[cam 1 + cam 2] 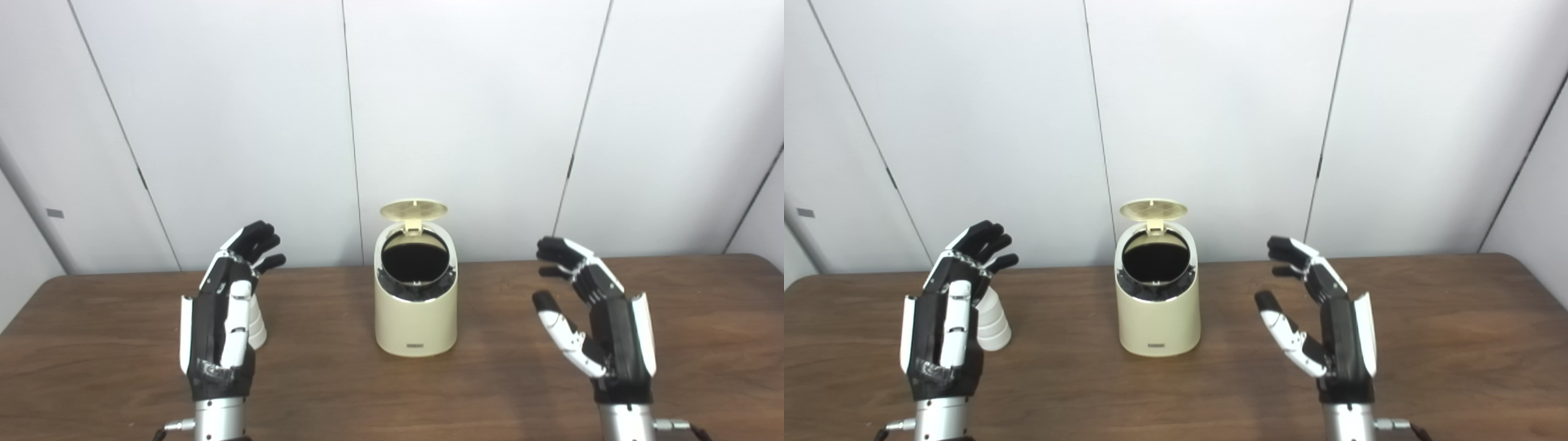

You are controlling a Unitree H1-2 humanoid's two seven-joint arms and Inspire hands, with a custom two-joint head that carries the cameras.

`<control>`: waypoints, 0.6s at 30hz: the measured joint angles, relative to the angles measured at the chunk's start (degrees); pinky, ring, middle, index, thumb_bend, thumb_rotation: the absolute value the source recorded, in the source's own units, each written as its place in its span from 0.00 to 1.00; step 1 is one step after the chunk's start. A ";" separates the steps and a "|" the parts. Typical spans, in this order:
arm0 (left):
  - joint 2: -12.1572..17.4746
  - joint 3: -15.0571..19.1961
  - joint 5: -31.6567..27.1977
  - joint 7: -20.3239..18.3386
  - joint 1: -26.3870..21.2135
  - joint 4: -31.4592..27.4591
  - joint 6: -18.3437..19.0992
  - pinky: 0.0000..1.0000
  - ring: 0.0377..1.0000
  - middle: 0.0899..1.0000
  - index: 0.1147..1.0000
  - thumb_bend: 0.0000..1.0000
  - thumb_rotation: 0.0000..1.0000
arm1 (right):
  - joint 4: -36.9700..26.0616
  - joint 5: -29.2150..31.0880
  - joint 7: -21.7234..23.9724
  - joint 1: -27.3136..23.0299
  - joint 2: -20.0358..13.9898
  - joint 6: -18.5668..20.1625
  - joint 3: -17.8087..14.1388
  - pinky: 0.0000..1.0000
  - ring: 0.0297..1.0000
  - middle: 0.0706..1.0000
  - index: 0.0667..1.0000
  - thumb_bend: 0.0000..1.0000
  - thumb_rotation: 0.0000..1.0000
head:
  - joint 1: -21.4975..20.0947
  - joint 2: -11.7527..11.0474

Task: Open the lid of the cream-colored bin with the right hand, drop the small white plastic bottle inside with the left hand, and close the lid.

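From the left eye view, the cream-colored bin (416, 306) stands upright at the middle of the desk (704, 318), its lid (413, 210) already tipped up and back on its hinge, so the dark mouth faces up and toward the robot, ready to take something. The left hand (223, 318) is raised just in front of the small white plastic bottle (257, 321), fingers (257, 239) half curled and holding nothing; most of the bottle is hidden behind it. The hand seems poised there because the bottle is its next job. The right hand (597, 318) hovers well apart from the bin on the other side, fingers likewise half curled and empty, probably waiting to close the lid.

From the right eye view, the bottle (992, 321) shows more clearly just beside the left hand (946, 324): it stands on the desk (1458, 318) with its long axis upright, ribbed sides widening toward the base. Which end carries the cap I cannot tell. It sits to the left of the bin (1158, 306), clear of it, not yet picked up.
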 measured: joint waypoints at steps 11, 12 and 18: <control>1.08 0.75 2.93 0.26 0.28 -0.26 0.00 0.68 0.75 0.75 0.73 0.24 0.69 | 0.03 -0.02 -0.51 0.17 1.31 0.31 -0.89 0.64 0.73 0.74 0.72 0.27 0.38 | 0.00 -0.26; 1.16 1.00 4.37 0.60 0.27 -0.25 -0.26 0.67 0.74 0.74 0.73 0.24 0.69 | -0.04 -0.04 -0.52 0.11 1.42 0.39 -0.96 0.64 0.73 0.74 0.71 0.26 0.38 | 0.00 -0.26; 2.00 3.36 17.73 5.29 -0.90 -0.09 -6.02 0.64 0.73 0.72 0.70 0.42 0.48 | -0.43 -0.04 -0.51 0.08 1.51 0.63 -1.47 0.62 0.72 0.73 0.71 0.25 0.37 | 0.88 -0.44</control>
